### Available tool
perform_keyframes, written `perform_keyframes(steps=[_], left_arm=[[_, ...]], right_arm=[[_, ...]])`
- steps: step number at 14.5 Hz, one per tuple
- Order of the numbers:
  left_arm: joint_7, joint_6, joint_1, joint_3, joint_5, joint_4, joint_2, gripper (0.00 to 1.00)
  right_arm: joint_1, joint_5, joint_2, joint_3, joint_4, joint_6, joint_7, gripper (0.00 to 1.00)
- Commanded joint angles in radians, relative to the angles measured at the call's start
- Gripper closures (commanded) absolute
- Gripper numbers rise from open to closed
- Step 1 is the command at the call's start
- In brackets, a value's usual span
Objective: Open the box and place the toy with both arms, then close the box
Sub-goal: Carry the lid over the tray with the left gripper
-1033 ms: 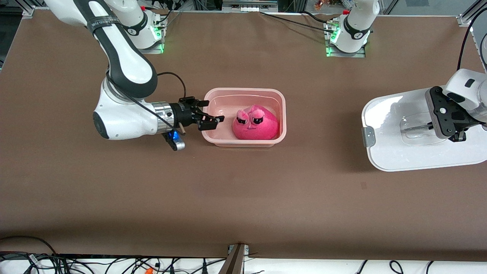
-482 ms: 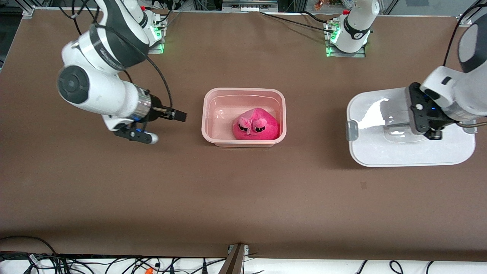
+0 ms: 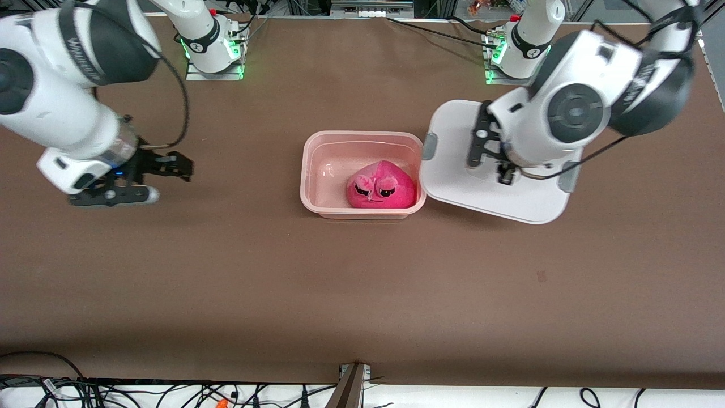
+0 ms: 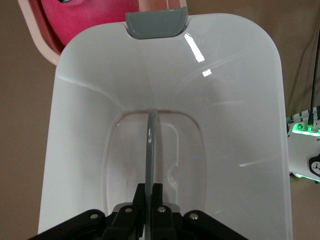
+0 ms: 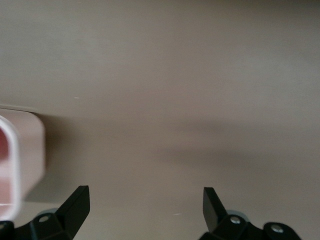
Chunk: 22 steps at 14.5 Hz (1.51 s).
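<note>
Left gripper (image 3: 503, 170) clamped on the thin grey handle (image 4: 150, 150) of the white lid (image 3: 453, 181), carrying it in the air at centre right of the front view; lid edge with its grey clip (image 3: 429, 146) now overlaps the rim of the box (image 3: 362, 139) in that view, but is still well above it. Half a second ago the lid sat far toward the right edge of the frame, well apart from the box. In the left wrist view the lid fills the frame, its clip (image 4: 156, 23) at the top, pink toy (image 4: 95, 17) showing past it.

Right gripper (image 3: 175, 166) spread wide, holding nothing, over bare brown table (image 3: 362, 283) at mid left; it has pulled back from the box rim since a second ago. Its wrist view shows both fingers (image 5: 75, 202) apart and a corner of the box (image 5: 20, 160).

Toy (image 3: 380, 187) unmoved, inside the open box at frame centre, face toward the camera. Box unmoved too.

Black band on the right arm (image 3: 62, 73) carries white lettering, not readable.
</note>
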State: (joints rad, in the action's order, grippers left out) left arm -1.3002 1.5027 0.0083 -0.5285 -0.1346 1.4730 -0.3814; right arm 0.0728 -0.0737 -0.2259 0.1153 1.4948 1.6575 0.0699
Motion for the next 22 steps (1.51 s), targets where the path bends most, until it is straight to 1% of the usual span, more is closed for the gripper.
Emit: perform_keyframes(steps=[1,2,3,5,6,9,10,12,14,19,21,22], left_arm=[[0.045,0.072,-0.04,0.007,0.017,-0.019,-0.056,1.0],[0.076,0.103,-0.062,0.007,0.017,-0.019,-0.062,1.0],[0.102,0.135,-0.077,0.007,0.015,-0.019,-0.063,1.0],[0.165,0.177,-0.099,0.008,0.015,-0.016,-0.066,1.0],[0.195,0.194,-0.114,0.007,0.015,-0.016,-0.082,1.0],[0.288,0.255,-0.174,0.007,0.017,-0.019,-0.096,1.0],[0.32,0.281,-0.194,0.007,0.017,-0.019,-0.096,1.0],[0.375,0.321,-0.228,0.007,0.041,-0.019,-0.097,1.0],[0.389,0.358,-0.247,0.007,0.064,-0.02,-0.106,1.0],[0.499,0.361,-0.306,0.007,0.076,-0.022,-0.105,1.0],[0.509,0.352,-0.306,0.004,0.076,-0.031,-0.087,1.0],[0.509,0.346,-0.304,0.004,0.076,-0.031,-0.061,1.0]], right_arm=[[0.004,-0.012,0.051,-0.075,0.045,0.017,-0.129,0.0],[0.004,-0.021,0.069,-0.083,0.073,0.045,-0.143,0.0],[0.004,-0.035,0.106,-0.085,0.123,0.1,-0.148,0.0],[0.004,-0.035,0.184,-0.107,0.263,0.226,-0.148,0.0],[0.004,-0.032,0.197,-0.114,0.281,0.229,-0.148,0.0],[0.004,-0.028,0.201,-0.131,0.256,0.17,-0.15,0.0],[0.004,-0.029,0.207,-0.147,0.254,0.162,-0.153,0.0],[0.004,-0.029,0.209,-0.152,0.256,0.157,-0.17,0.0],[0.004,-0.029,0.207,-0.152,0.256,0.159,-0.17,0.0],[0.004,-0.029,0.206,-0.152,0.257,0.157,-0.17,0.0],[0.004,-0.029,0.206,-0.152,0.257,0.157,-0.17,0.0],[0.004,-0.029,0.204,-0.152,0.257,0.157,-0.17,0.0]])
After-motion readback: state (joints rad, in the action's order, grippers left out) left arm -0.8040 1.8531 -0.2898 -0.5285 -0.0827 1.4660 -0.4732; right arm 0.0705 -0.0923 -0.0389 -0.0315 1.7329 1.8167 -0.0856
